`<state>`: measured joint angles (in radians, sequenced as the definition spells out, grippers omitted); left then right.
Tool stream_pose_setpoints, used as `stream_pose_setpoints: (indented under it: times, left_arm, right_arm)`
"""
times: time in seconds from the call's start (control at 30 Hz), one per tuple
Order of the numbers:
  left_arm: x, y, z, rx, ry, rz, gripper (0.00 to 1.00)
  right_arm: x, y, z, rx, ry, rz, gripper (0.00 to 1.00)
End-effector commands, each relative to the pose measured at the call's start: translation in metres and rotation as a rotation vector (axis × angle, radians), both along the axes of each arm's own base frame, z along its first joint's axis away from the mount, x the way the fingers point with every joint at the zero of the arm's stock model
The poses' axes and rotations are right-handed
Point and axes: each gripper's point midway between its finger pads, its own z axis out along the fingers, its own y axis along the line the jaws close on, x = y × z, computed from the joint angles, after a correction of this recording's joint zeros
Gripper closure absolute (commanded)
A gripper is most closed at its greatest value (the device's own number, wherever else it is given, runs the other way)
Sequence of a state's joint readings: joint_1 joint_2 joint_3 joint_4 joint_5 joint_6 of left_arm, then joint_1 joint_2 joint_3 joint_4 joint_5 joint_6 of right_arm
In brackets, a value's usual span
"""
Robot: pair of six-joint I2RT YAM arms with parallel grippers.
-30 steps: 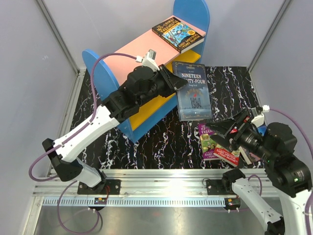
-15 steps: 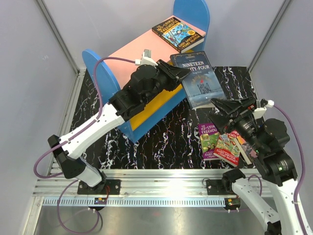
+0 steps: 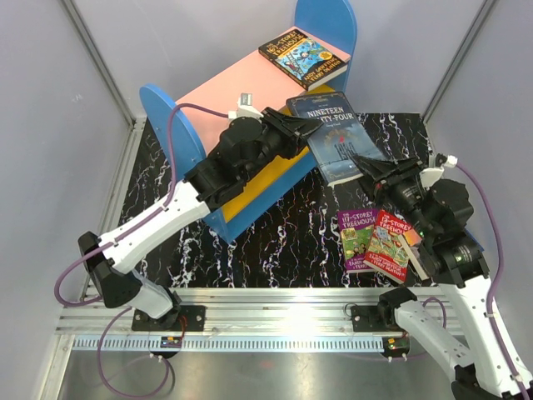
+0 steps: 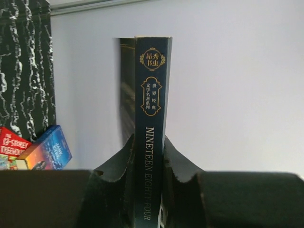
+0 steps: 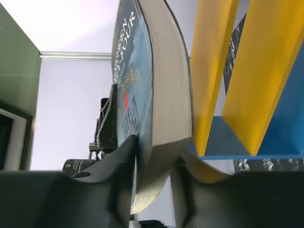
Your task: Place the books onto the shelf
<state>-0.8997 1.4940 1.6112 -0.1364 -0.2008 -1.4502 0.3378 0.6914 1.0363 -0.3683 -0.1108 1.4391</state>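
From above, Nineteen Eighty-Four is seen held in the air just beside the shelf, seemingly for a handover. At the left wrist, the spine is shown clenched by the left gripper, a grip hidden from above. At the right wrist, the page edge is straddled by the right gripper; whether it is grasped cannot be told.

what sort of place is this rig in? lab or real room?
Likely a lab robot cell, not a home: plain grey panel walls, a slotted aluminium base rail, and a black white-veined mat holding a small blue, pink and yellow bookcase.
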Motion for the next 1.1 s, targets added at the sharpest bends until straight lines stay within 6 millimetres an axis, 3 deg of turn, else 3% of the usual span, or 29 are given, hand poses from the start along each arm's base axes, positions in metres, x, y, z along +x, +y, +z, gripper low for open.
stream_pose_setpoints:
  times: [0.0, 0.03, 0.07, 0.13, 0.2, 0.23, 0.27, 0.3, 0.33, 0.37, 0.4, 0.43, 0.47, 0.5, 0.53, 0.57, 0.6, 0.63, 0.67, 0.73, 0.77, 0.83, 0.87, 0.9, 0.93, 0.97, 1.0, 1.03, 1.07]
  left_arm:
    - [-0.024, 0.030, 0.084, -0.240, -0.116, -0.011, 1.00]
    - [-0.027, 0.030, 0.084, -0.232, -0.113, -0.023, 1.00]
    - [-0.027, 0.031, 0.082, -0.204, -0.119, -0.019, 1.00]
    - [-0.029, 0.031, 0.073, -0.140, -0.105, -0.024, 1.00]
    - [-0.034, 0.031, 0.079, -0.083, -0.156, -0.047, 0.98]
    - [-0.043, 0.027, 0.081, -0.052, -0.187, -0.106, 0.89]
    - [-0.044, 0.026, 0.085, -0.029, -0.237, -0.143, 0.67]
    - [-0.055, 0.028, 0.104, 0.001, -0.338, -0.184, 0.52]
    - [-0.062, 0.027, 0.093, 0.078, -0.327, -0.224, 0.37]
    - [-0.065, 0.031, 0.091, 0.152, -0.372, -0.228, 0.19]
    - [-0.069, 0.039, 0.094, 0.185, -0.385, -0.213, 0.11]
    - [-0.072, 0.046, 0.085, 0.234, -0.374, -0.207, 0.01]
    - [-0.073, 0.053, 0.078, 0.271, -0.379, -0.195, 0.01]
    - [-0.082, 0.073, 0.084, 0.273, -0.396, -0.165, 0.01]
    - [-0.078, 0.078, 0.065, 0.321, -0.369, -0.138, 0.01]
    - [-0.082, 0.088, 0.064, 0.331, -0.374, -0.123, 0.01]
    - [-0.088, 0.103, 0.069, 0.336, -0.389, -0.093, 0.01]
    - [-0.091, 0.109, 0.062, 0.357, -0.382, -0.092, 0.01]
    - [-0.092, 0.111, 0.053, 0.377, -0.372, -0.093, 0.01]
    - [-0.101, 0.125, 0.051, 0.390, -0.382, -0.083, 0.01]
    - [-0.102, 0.125, 0.042, 0.405, -0.373, -0.093, 0.01]
    - [-0.106, 0.128, 0.035, 0.424, -0.364, -0.103, 0.01]
    - [-0.108, 0.131, 0.034, 0.429, -0.367, -0.105, 0.01]
    - [-0.109, 0.132, 0.032, 0.440, -0.372, -0.107, 0.01]
    - [-0.109, 0.135, 0.027, 0.454, -0.361, -0.107, 0.01]
    - [-0.111, 0.138, 0.028, 0.455, -0.364, -0.102, 0.01]
    - [-0.111, 0.138, 0.025, 0.464, -0.368, -0.102, 0.01]
    - [-0.110, 0.142, 0.024, 0.474, -0.363, -0.090, 0.01]
    - [-0.111, 0.143, 0.023, 0.479, -0.363, -0.088, 0.01]
  right_arm:
    - [0.000, -0.014, 0.042, -0.009, -0.108, -0.075, 0.85]
    - [-0.003, -0.015, 0.053, -0.009, -0.131, -0.078, 0.93]
    - [0.001, -0.014, 0.050, -0.026, -0.114, -0.079, 1.00]
    - [-0.002, -0.013, 0.063, -0.034, -0.136, -0.069, 1.00]
    - [-0.001, -0.013, 0.068, -0.071, -0.142, -0.071, 1.00]
    - [-0.008, -0.016, 0.090, -0.075, -0.190, -0.073, 1.00]
    - [0.000, -0.014, 0.087, -0.145, -0.176, -0.075, 1.00]
    - [0.000, -0.013, 0.093, -0.177, -0.183, -0.067, 1.00]
    - [-0.011, -0.016, 0.126, -0.189, -0.251, -0.067, 1.00]
    - [0.003, -0.006, 0.120, -0.263, -0.233, -0.030, 1.00]
    - [0.007, 0.000, 0.129, -0.280, -0.255, -0.006, 1.00]
    - [-0.003, -0.001, 0.160, -0.283, -0.319, 0.000, 1.00]
    - [0.021, 0.009, 0.157, -0.337, -0.308, 0.017, 1.00]
    - [0.023, 0.014, 0.165, -0.349, -0.334, 0.044, 1.00]
    - [0.015, 0.011, 0.192, -0.350, -0.397, 0.030, 1.00]
    - [0.039, 0.018, 0.187, -0.392, -0.386, 0.034, 1.00]
    - [0.044, 0.023, 0.193, -0.396, -0.405, 0.065, 1.00]
    - [0.042, 0.019, 0.212, -0.390, -0.448, 0.061, 1.00]
    - [0.077, 0.018, 0.200, -0.387, -0.393, 0.058, 1.00]
    - [0.096, 0.020, 0.202, -0.347, -0.404, 0.110, 1.00]
    - [0.124, 0.015, 0.191, -0.319, -0.361, 0.104, 1.00]
    - [0.145, 0.015, 0.189, -0.295, -0.390, 0.127, 1.00]
    - [0.171, 0.016, 0.175, -0.278, -0.358, 0.136, 1.00]
    - [0.183, 0.015, 0.171, -0.274, -0.355, 0.147, 1.00]
    - [0.185, 0.017, 0.182, -0.270, -0.391, 0.151, 1.00]
    - [0.217, 0.021, 0.161, -0.255, -0.339, 0.171, 1.00]
    - [0.223, 0.028, 0.158, -0.241, -0.340, 0.208, 1.00]
    - [0.218, 0.029, 0.175, -0.229, -0.386, 0.217, 1.00]
    - [0.242, 0.033, 0.155, -0.217, -0.339, 0.229, 1.00]
